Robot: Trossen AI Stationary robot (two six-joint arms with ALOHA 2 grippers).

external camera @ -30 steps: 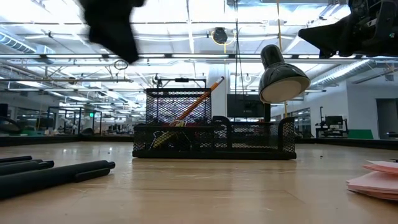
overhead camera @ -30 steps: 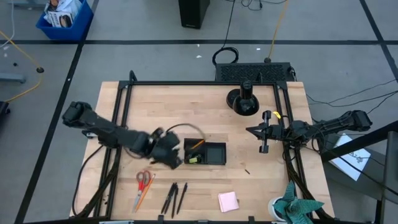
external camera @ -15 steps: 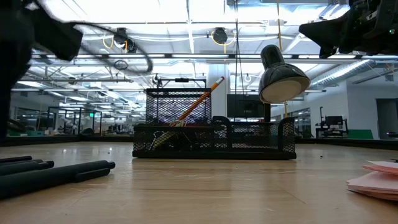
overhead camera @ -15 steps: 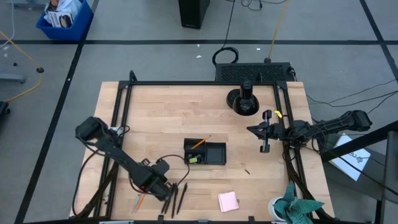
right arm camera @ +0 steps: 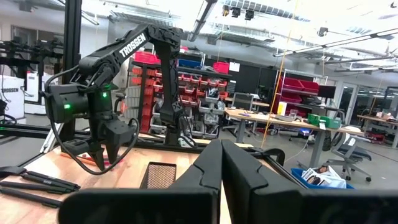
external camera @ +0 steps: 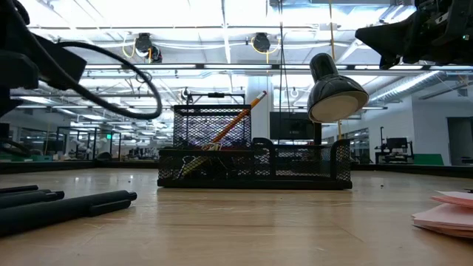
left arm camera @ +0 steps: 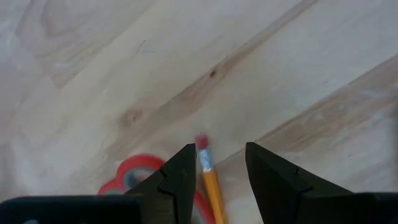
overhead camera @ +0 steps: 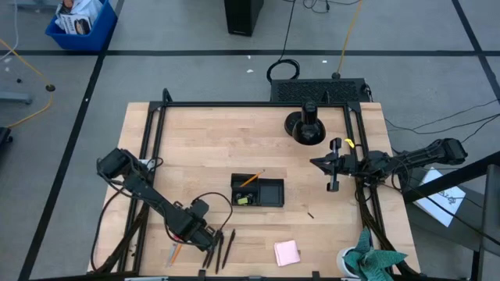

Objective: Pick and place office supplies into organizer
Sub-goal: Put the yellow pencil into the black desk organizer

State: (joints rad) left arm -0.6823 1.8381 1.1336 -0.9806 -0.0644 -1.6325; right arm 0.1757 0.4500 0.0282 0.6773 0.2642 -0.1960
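Left claw [overhead camera: 205, 236]: down low at the near-left part of the worktop [overhead camera: 203, 148], its fingers [left arm camera: 177, 180] spread apart with nothing between them but the eraser end of an orange pencil [left arm camera: 210, 180] lying on the wood — not yet gripped.
Scissors [left arm camera: 138, 177]: red handles lying flat right beside that pencil, under the left claw.
Dark pens [overhead camera: 221, 248]: a small bunch lying side by side just to the right of the left claw, near the front edge; from table height they show as dark barrels [external camera: 63, 207] at the near left.
Organizer [overhead camera: 258, 192]: black mesh tray near the middle of the worktop, well apart from the left claw; one orange pencil [external camera: 225, 127] leans slantwise out of its left compartment, and something yellow [overhead camera: 242, 200] lies in the same side.
Sticky-note pad [overhead camera: 287, 253]: pink, flat on the wood near the front edge, right of the pens.
Right claw [overhead camera: 316, 163]: held up off the worktop at the right side, fingers [right arm camera: 211, 165] pressed together, empty — the arm waits there.
Round black stand [overhead camera: 305, 125]: at the far side, behind the right claw.
Teal cloth [overhead camera: 376, 260]: bunched at the near-right corner.
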